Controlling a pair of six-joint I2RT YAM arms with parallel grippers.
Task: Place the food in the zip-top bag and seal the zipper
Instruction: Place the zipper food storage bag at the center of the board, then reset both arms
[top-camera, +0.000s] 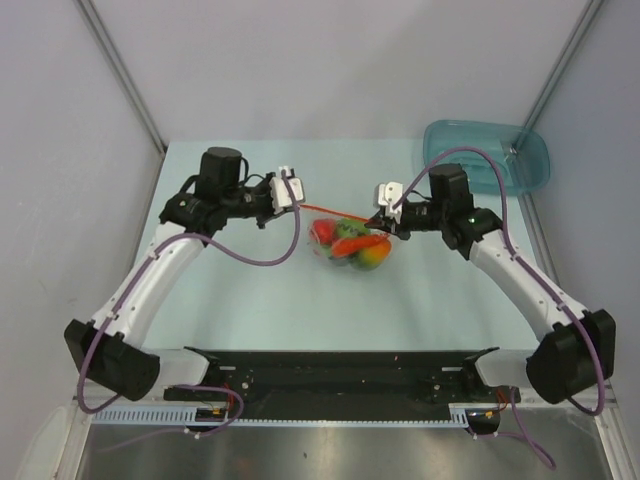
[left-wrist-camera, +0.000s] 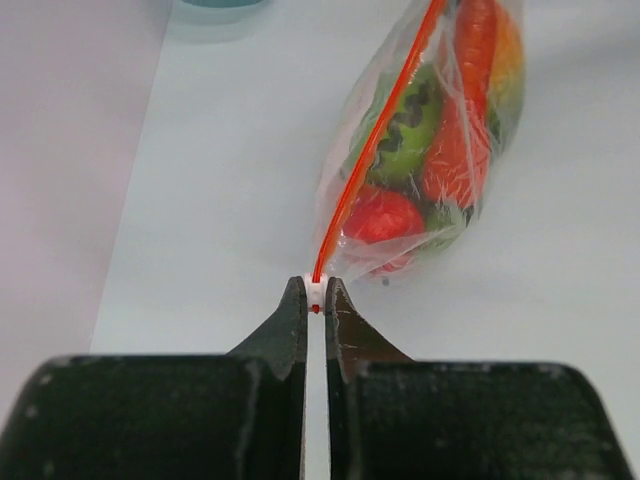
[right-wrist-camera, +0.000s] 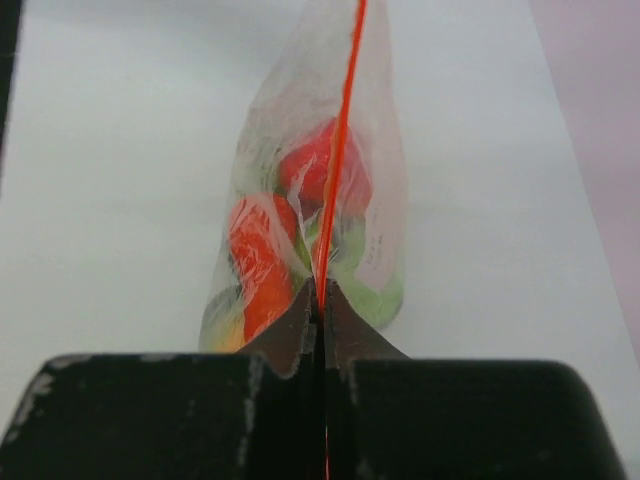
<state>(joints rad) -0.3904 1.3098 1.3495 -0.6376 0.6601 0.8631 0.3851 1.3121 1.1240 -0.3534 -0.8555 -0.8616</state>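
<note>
- the left gripper (top-camera: 299, 203) (left-wrist-camera: 315, 296) reaches in from the left over the pale table (top-camera: 250, 300). its fingers are pinched nearly together, clamped on the left end of the zipper (top-camera: 335, 212).
- the zip-top bag (top-camera: 350, 243) is in the middle of the table, stretched between the two grippers by its mouth edge. the pouch sags toward the near side, below the strip. i cannot tell whether its bottom rests on the table or hangs just over it.
- the zipper (left-wrist-camera: 375, 140) (right-wrist-camera: 340, 130) runs taut and straight from one gripper to the other and shows as a single thin red-orange line. i cannot tell whether it is pressed shut along its length.
- the food is all inside the bag (left-wrist-camera: 420, 140) (right-wrist-camera: 375, 180), bunched together. from the left wrist view:
  - a red piece (left-wrist-camera: 382, 215) is nearest the left fingers
  - a green piece (left-wrist-camera: 410, 130) is just beyond it, against the zipper
  - the carrot (left-wrist-camera: 460, 130) lies alongside the green piece
  - an orange-yellow one (left-wrist-camera: 508, 60) is at the far side
- from above, the red piece (top-camera: 323, 232) is at the left of the heap, the carrot (top-camera: 360, 243) across the middle and the orange-yellow one (top-camera: 372, 258) at the near right.
- the right gripper (top-camera: 377, 222) (right-wrist-camera: 320, 300) comes in from the right, its fingers squeezed tight on the right end of the zipper.
- a teal tray (top-camera: 520, 165) sits in the far right corner of the table, well apart from the bag.
</note>
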